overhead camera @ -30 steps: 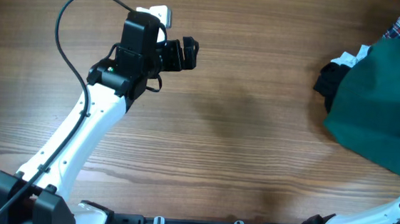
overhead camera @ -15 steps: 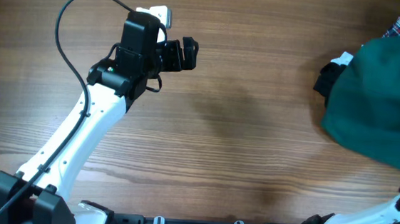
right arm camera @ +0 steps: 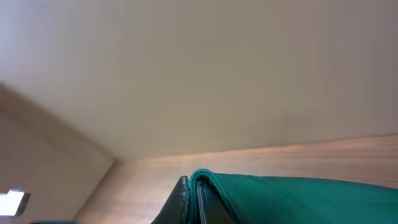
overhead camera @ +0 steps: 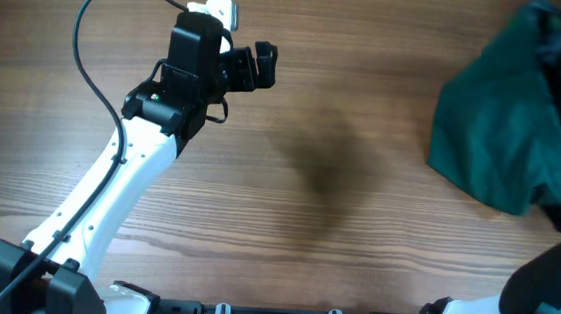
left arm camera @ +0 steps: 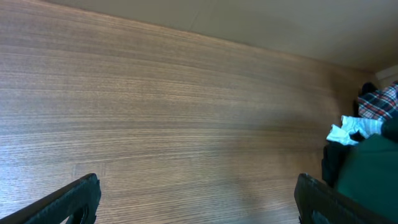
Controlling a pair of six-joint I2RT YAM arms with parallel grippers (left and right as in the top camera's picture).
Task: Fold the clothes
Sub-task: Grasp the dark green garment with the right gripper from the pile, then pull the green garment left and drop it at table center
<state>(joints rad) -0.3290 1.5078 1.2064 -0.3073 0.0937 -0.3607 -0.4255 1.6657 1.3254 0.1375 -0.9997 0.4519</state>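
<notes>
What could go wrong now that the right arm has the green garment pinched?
The right jaws hold only a folded edge of the green garment; it may slip free. The white piece and black garment sit right beside it and could get dragged along. The left jaws stand open far away, no help.

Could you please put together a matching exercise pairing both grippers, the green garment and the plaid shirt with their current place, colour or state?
Things:
1. left gripper
2. right gripper
3. green garment
4. plaid shirt

Place, colour or state:
A. shut on fabric
B. checked in red, navy and white
C. open above the table
D. pinched and draped at the right side

Pairs: 1-C, 2-A, 3-D, 4-B
</notes>
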